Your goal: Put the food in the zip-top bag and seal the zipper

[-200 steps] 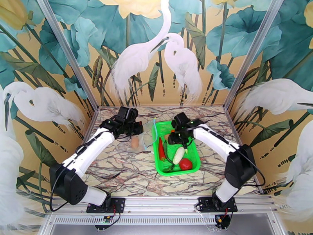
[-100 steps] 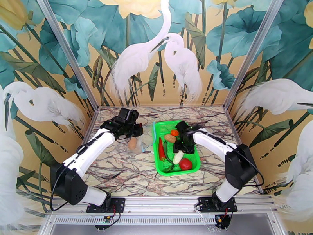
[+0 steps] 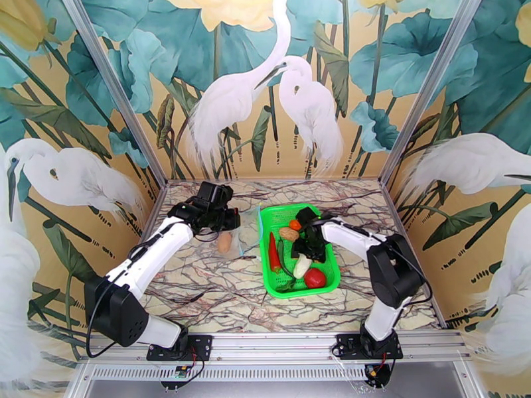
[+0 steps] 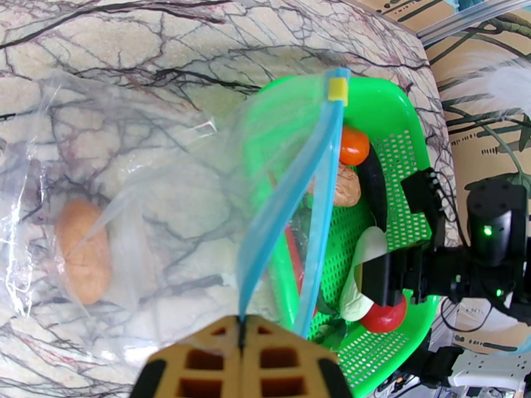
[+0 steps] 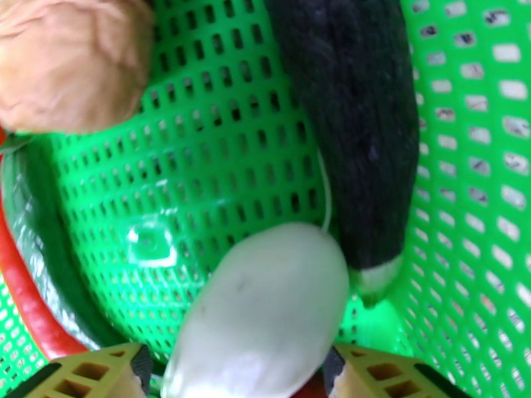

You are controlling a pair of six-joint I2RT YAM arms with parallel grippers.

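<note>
Right pincer [image 5: 245, 374] dropped into the basket [image 5: 219, 160] and spread wide around the white radish [image 5: 265, 306], so grab's probably next. Left pincer [image 4: 242, 356] kept pinching the zipper [image 4: 322, 194].

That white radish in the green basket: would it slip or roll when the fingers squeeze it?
Probably slippery: the white radish looks smooth and glossy, with rounded sides, so the fingers flanking it might squeeze it out. Pushed, it would likely roll until the eggplant beside it stops it.

eggplant [image 5: 345, 114] beside radish [image 5: 265, 313], basket wall [image 5: 478, 194] close — tight
</note>
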